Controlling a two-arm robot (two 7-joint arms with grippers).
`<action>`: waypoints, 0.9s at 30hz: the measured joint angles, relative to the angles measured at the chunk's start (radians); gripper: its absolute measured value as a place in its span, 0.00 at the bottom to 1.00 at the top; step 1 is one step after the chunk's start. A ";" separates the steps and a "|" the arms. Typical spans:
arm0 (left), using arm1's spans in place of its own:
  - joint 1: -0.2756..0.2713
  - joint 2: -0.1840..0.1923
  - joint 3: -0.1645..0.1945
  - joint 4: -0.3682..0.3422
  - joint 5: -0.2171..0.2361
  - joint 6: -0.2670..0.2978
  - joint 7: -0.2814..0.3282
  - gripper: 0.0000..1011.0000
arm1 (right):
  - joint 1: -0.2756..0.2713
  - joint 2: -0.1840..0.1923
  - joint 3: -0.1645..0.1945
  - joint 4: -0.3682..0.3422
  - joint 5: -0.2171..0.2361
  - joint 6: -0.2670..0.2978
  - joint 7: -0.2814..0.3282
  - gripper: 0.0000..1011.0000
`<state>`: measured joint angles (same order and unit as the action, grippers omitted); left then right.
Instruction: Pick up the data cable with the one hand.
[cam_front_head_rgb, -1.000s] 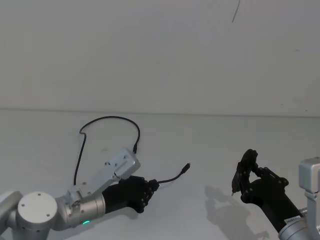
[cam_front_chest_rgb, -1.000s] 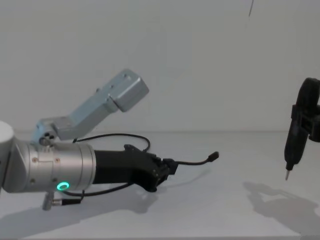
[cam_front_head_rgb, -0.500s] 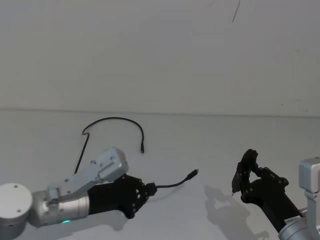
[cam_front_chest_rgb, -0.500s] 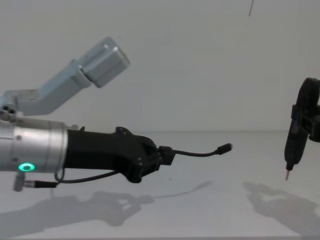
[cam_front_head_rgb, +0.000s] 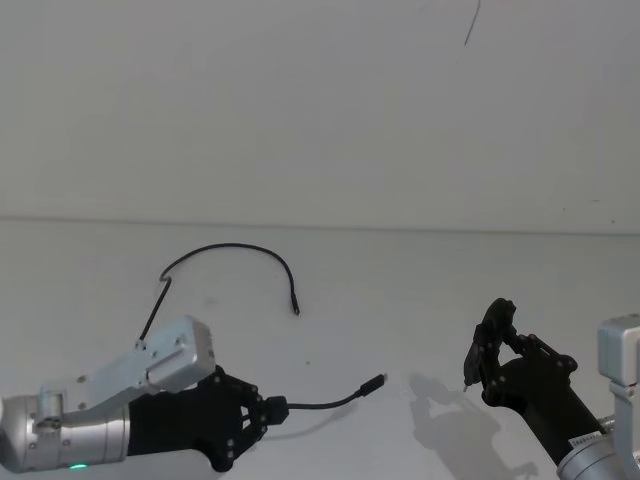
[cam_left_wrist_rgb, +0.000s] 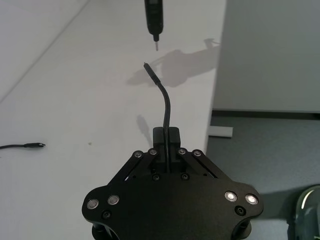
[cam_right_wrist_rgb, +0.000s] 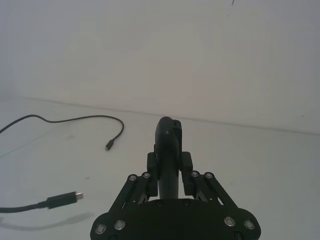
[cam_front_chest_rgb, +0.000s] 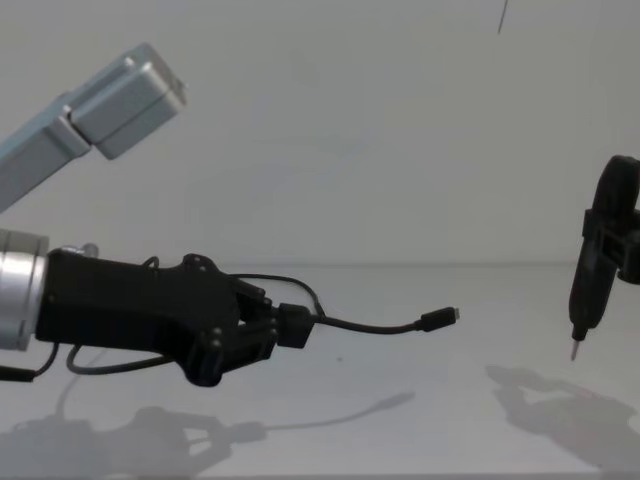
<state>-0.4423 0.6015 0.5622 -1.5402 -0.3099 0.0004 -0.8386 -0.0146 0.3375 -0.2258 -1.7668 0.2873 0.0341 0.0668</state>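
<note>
left end effector (cam_front_head_rgb: 268, 408) pinching the data cable (cam_front_head_rgb: 322, 403) by the cord behind one plug, now pulled back to 7 o'clock | that end's off the desk (cam_front_head_rgb: 420, 280), loop dragging at 11 | you're mid-lift | right end effector (cam_front_head_rgb: 490, 340) parked at 4, part shut around a black pen-like tool

White table (cam_front_head_rgb: 420, 290) fills the lower part: matte, plain, w/ a tiny dark speck (cam_left_wrist_rgb: 90, 144) on its top. Directly behind the table stands a pale grey-white wall (cam_front_head_rgb: 320, 120), flat & even; a straight seam runs where wall meets table's far edge. High on the wall, above the table's right half, there's a thin dark slanted line (cam_front_head_rgb: 470, 25); can't tell if crack or cord. Light is soft & diffuse, w/ blurry grey shadows (cam_front_head_rgb: 440, 395) lying on the tabletop near its front. Past the table's side edge, in the left wrist view: grey floor (cam_left_wrist_rgb: 260, 165) below table level, a grey upright panel (cam_left_wrist_rgb: 270, 50) beyond it, & a small pale block (cam_left_wrist_rgb: 220, 131) on the floor just beside the table's edge.
</note>
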 joint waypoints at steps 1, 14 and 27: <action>0.005 0.007 -0.002 -0.008 -0.006 0.000 -0.002 0.05 | 0.000 0.000 0.000 0.000 0.000 0.000 0.000 0.27; 0.034 0.032 -0.008 -0.038 -0.042 -0.012 -0.009 0.05 | 0.000 0.000 0.000 0.000 0.000 0.000 0.000 0.27; 0.044 0.037 -0.009 -0.046 -0.057 -0.020 -0.009 0.05 | 0.003 -0.024 -0.004 0.003 0.041 -0.024 0.047 0.27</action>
<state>-0.3982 0.6387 0.5536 -1.5858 -0.3666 -0.0196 -0.8478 -0.0112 0.3134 -0.2299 -1.7640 0.3285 0.0102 0.1133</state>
